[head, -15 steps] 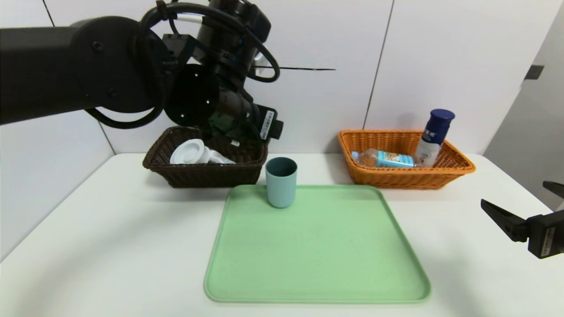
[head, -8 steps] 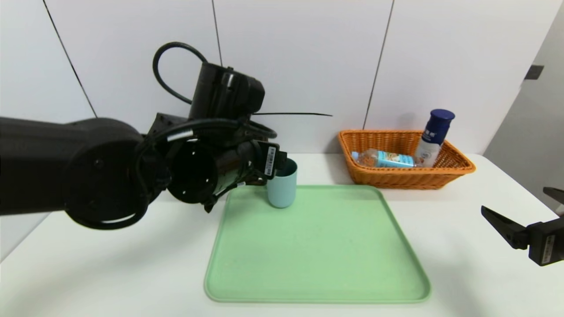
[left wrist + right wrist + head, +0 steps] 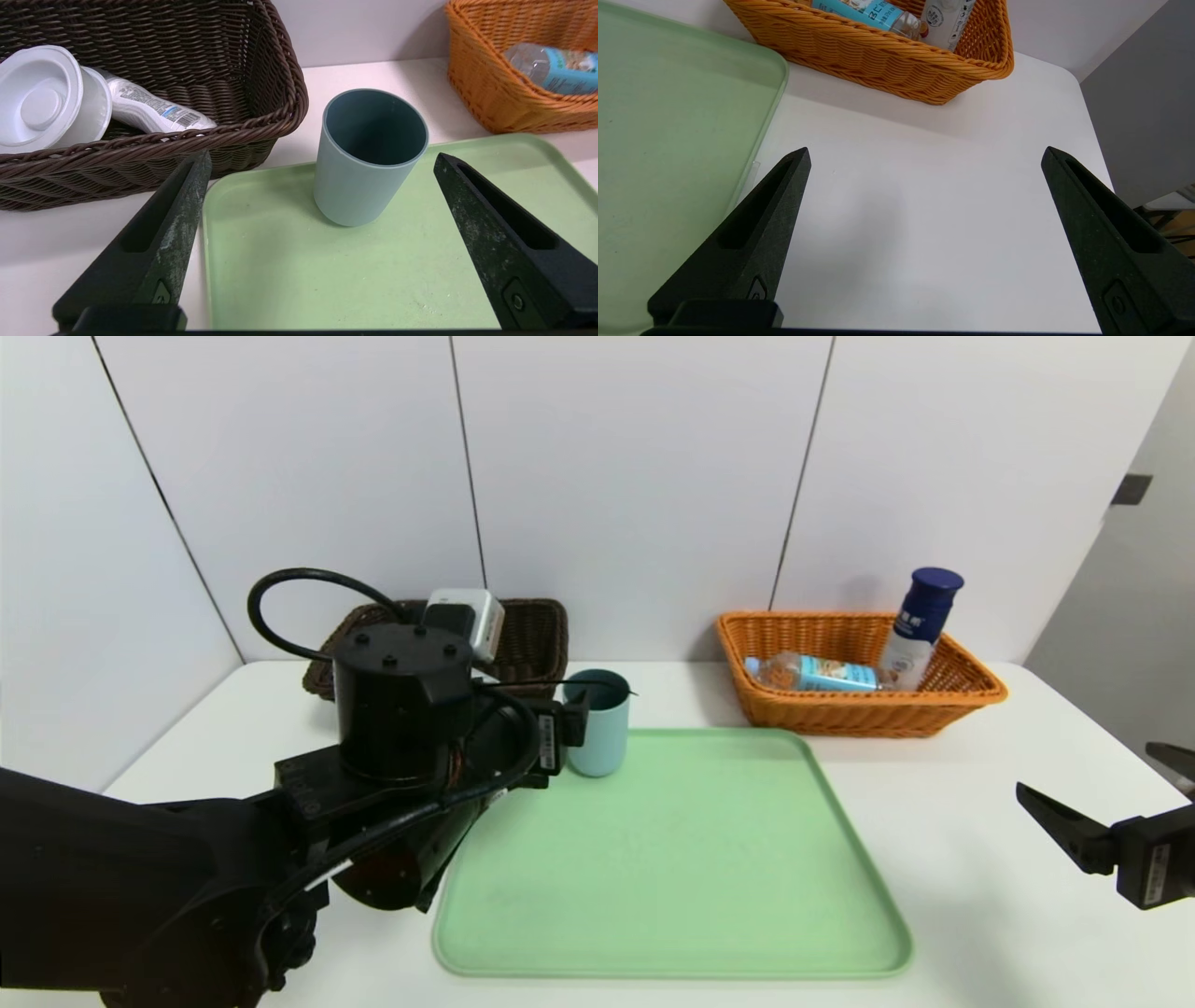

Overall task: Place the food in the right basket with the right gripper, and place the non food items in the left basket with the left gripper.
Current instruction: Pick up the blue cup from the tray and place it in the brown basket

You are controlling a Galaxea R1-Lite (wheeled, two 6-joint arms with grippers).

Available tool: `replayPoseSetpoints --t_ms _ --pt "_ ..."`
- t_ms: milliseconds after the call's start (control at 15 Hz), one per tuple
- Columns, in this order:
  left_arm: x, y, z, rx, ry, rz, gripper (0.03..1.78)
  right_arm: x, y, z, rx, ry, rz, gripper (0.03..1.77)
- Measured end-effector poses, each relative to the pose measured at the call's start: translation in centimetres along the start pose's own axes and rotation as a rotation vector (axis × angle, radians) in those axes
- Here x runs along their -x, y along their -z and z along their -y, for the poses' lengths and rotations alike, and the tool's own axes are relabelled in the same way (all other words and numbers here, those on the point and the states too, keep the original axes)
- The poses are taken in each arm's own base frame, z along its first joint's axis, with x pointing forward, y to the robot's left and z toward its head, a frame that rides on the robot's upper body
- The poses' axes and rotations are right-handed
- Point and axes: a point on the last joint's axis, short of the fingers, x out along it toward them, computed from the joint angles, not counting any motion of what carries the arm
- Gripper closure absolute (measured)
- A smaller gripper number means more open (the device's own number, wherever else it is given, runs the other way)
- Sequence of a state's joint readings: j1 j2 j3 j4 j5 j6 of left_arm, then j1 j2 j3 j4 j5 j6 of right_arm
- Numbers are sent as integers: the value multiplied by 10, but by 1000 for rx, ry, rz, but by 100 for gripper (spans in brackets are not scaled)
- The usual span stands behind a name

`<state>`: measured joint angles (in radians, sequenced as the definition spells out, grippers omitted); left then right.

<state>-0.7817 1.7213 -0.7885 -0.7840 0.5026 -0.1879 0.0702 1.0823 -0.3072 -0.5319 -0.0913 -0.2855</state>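
A teal-grey cup (image 3: 597, 723) (image 3: 369, 158) stands upright on the back left of the green tray (image 3: 672, 896). My left gripper (image 3: 322, 157) is open and low, just short of the cup, with one finger out on each side and neither touching it. The dark brown left basket (image 3: 532, 635) (image 3: 280, 93) holds a round white case (image 3: 39, 100) and a slim white bottle (image 3: 154, 112). In the orange right basket (image 3: 859, 709) (image 3: 887, 60) lie a clear water bottle (image 3: 812, 674) and a leaning white bottle with navy cap (image 3: 920, 625). My right gripper (image 3: 1088, 770) (image 3: 925, 150) hangs open and empty over the table's right side.
The left arm (image 3: 187, 859) stretches across the table's left front, hiding part of the brown basket. The tray (image 3: 327, 280) carries only the cup. A white wall rises close behind both baskets. The table's right edge (image 3: 1092, 140) is near the right gripper.
My left arm has swung down from above the brown basket to a hand's width above the table, with its open fingers now facing the cup. The right gripper has barely moved.
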Motion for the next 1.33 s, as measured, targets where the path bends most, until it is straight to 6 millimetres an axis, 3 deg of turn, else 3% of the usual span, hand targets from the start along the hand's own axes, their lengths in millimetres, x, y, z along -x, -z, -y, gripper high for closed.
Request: replayPoseSetpoints --t_ms 667,1000,1333 --pt "12 49 6 11 80 64 12 -2 2 -1 -1 -3 -13 9" --pt "-1 72 11 -41 92 152 12 -4 2 -1 -2 -5 -19 9" --pt "-19 107 15 -103 85 82 12 -6 0 -1 -2 -5 -21 9"
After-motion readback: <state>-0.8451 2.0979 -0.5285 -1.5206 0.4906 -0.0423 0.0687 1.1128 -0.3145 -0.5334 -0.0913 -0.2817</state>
